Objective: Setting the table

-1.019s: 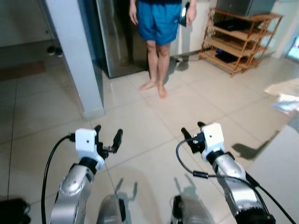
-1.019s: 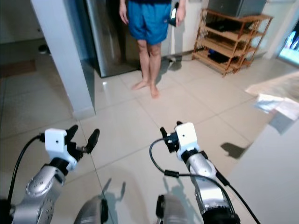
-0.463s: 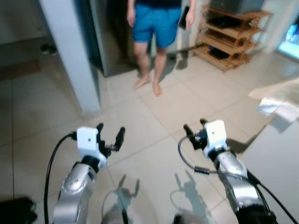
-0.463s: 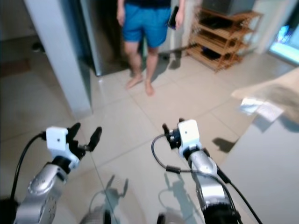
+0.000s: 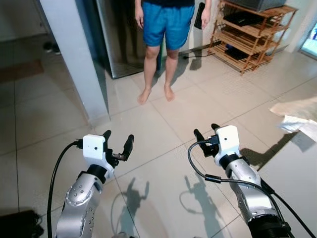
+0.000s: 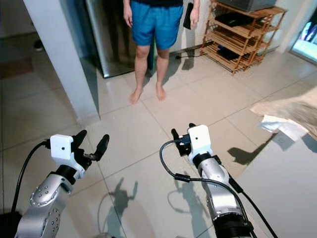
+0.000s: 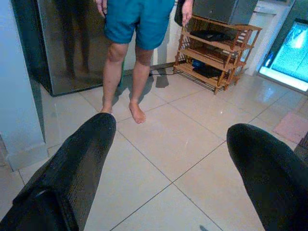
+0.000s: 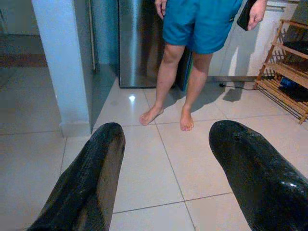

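Left eye view: both arms are raised over a pale tiled floor (image 5: 44, 114), with no tableware to be made out anywhere in the frames. The left gripper (image 5: 118, 143) has its two black fingers spread apart and holds nothing; the right gripper (image 5: 206, 133) is likewise parted and empty. Black cables loop from each white wrist housing down along the silver forearms.

A barefoot person (image 5: 167, 29) in blue shorts stands ahead, cut off above the waist, with a dark flat object (image 5: 200, 15) in one hand — too small to tell what it is. Behind the person is a steel-fronted appliance (image 5: 121, 34), its top cropped, and just beside it a light grey pillar (image 5: 74, 54).

A wooden slatted rack (image 5: 250, 34) stands near the wall on the right; dark items lie on its shelves, but they cannot be made out. At the right edge a rumpled pale cloth or paper (image 5: 299, 111) lies, partly cut off, on a grey table. A black shape (image 5: 17, 225) sits at the lower left corner — mostly out of frame.

No writing or brand marks can be read on anything.
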Motion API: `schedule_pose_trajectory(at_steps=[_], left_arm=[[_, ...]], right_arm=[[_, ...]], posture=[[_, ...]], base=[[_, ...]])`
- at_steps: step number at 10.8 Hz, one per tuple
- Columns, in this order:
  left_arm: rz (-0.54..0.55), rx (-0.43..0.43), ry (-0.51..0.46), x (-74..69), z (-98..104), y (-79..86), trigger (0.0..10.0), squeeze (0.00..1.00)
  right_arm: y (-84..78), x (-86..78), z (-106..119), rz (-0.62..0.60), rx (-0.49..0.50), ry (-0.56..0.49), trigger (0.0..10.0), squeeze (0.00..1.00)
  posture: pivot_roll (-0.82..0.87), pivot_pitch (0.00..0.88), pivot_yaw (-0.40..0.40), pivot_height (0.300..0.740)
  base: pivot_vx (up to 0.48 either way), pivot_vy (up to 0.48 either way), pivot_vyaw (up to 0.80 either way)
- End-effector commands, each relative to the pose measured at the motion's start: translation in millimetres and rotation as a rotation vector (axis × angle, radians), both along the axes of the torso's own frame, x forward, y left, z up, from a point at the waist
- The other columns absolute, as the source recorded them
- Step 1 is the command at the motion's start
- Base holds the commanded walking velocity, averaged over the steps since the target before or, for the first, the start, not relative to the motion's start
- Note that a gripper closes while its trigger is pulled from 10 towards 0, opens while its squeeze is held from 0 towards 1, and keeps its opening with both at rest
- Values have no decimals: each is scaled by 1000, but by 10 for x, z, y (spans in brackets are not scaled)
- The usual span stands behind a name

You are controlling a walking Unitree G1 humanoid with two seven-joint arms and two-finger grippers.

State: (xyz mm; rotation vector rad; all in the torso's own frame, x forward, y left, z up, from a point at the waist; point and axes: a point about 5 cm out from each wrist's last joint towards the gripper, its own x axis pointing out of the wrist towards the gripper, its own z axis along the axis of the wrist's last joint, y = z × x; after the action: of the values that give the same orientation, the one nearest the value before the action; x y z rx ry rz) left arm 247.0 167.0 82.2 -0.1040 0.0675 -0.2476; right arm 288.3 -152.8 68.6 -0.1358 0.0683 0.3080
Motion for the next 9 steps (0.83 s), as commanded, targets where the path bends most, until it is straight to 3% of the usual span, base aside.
schedule_pose_trajectory(at_steps=[1, 4, 9], left_arm=[[-3, 10, 1, -7, 7, -2, 10000, 0], [-9, 13, -2, 8, 15, -3, 10000, 0], [-11, 10, 4, -16, -2, -27, 10000, 0]], right_arm=[[-13, 10, 14, -11, 9, -8, 10000, 0], [-25, 22, -5, -35, -15, -10, 10000, 0], [-3, 14, -36, -11, 2, 26, 10000, 0]], posture=[[-45, 0, -11, 740], [-41, 0, -6, 740], [-37, 0, -13, 740]], base=[[0, 0, 0], [0, 0, 0], [0, 0, -800]])
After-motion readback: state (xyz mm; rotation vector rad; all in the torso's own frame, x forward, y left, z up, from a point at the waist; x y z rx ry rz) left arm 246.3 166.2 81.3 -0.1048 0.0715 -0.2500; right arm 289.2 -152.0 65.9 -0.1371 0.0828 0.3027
